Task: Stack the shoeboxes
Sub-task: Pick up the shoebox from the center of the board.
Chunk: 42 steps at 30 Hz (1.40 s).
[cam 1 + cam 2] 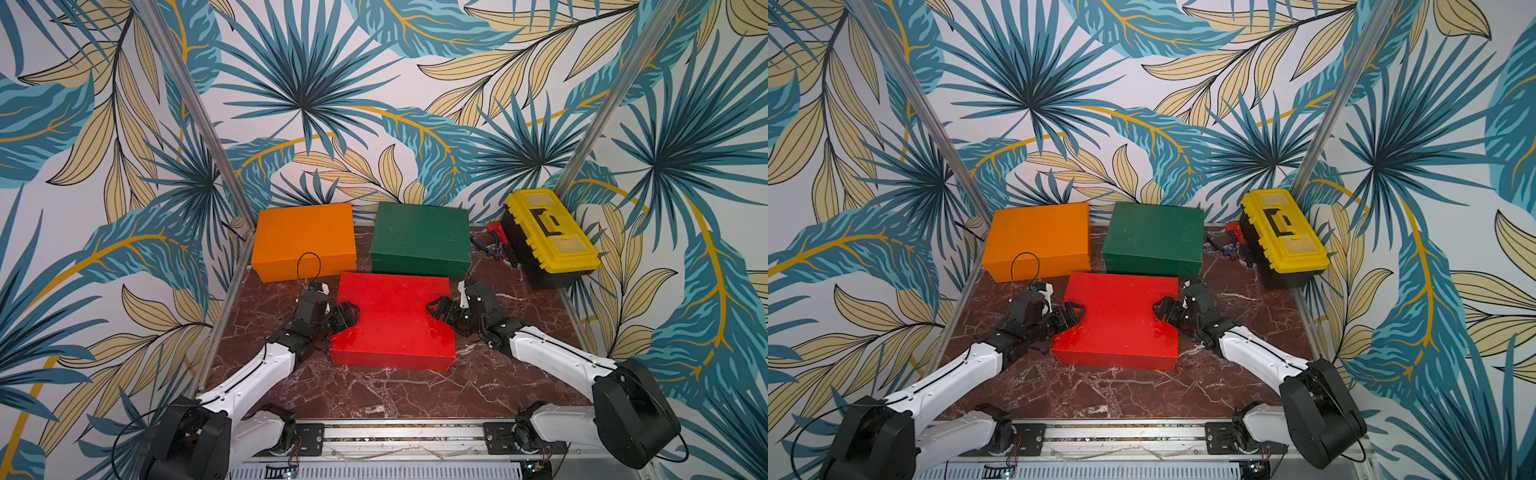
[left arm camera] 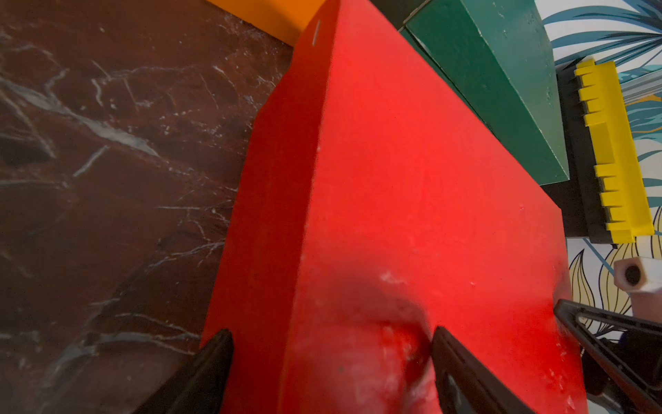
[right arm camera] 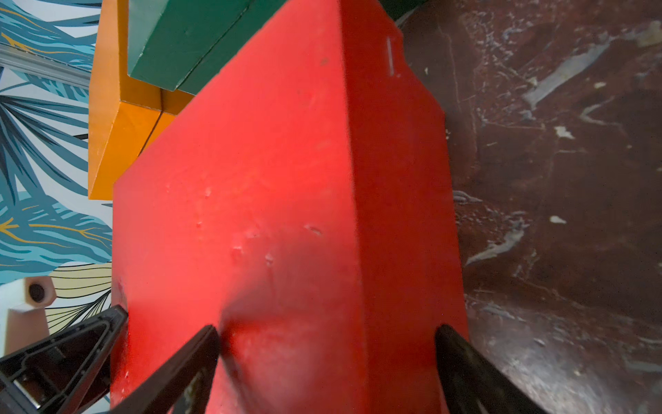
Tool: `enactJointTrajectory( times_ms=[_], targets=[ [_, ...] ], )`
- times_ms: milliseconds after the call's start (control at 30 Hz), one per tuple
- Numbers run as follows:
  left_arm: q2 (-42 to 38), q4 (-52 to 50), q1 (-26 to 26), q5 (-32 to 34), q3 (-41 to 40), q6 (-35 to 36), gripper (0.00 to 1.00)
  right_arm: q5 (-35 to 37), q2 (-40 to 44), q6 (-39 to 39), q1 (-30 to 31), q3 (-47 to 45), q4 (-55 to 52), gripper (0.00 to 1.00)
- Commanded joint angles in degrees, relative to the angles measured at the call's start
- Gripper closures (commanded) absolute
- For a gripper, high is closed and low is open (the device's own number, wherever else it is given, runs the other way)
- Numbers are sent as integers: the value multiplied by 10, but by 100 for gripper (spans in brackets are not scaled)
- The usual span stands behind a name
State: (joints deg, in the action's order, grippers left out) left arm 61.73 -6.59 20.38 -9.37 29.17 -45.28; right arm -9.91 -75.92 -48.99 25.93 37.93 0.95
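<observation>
Left gripper (image 1: 348,315) and right gripper (image 1: 435,311) each clamp 1 short end of the red shoebox (image 1: 395,320), low over the marble table (image 1: 374,395). We'd lift level, arms synced, then set it squarely on the green shoebox (image 1: 419,237) or orange shoebox (image 1: 305,237) behind.

No readable text, label, brand, number or sign showing in any view.
</observation>
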Motion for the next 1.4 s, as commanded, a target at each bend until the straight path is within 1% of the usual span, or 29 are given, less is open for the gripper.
enactJointTrajectory(
  times_ms=[0,133,333,433,700,833,1167,1367],
  targets=[
    [-19,-65,3,3,-25,5,13,-1,-20,12,5,3,-38,7],
    [-27,-80,2,5,-18,12,13,0,-13,14,5,12,-53,7],
    [-24,-87,0,3,-1,22,13,5,31,20,5,18,-87,6],
    [-22,-87,-1,2,-1,22,13,0,39,17,5,9,-85,6],
    [-6,-88,-1,2,4,25,13,-31,-1,8,9,0,-42,7],
    [1,-88,-1,-5,8,27,14,-34,-14,4,17,3,-33,8],
    [-7,-88,3,-35,21,28,15,-36,1,-1,29,6,-37,10],
    [-25,-88,5,-59,42,29,15,-24,23,4,42,30,-72,10]
  ],
)
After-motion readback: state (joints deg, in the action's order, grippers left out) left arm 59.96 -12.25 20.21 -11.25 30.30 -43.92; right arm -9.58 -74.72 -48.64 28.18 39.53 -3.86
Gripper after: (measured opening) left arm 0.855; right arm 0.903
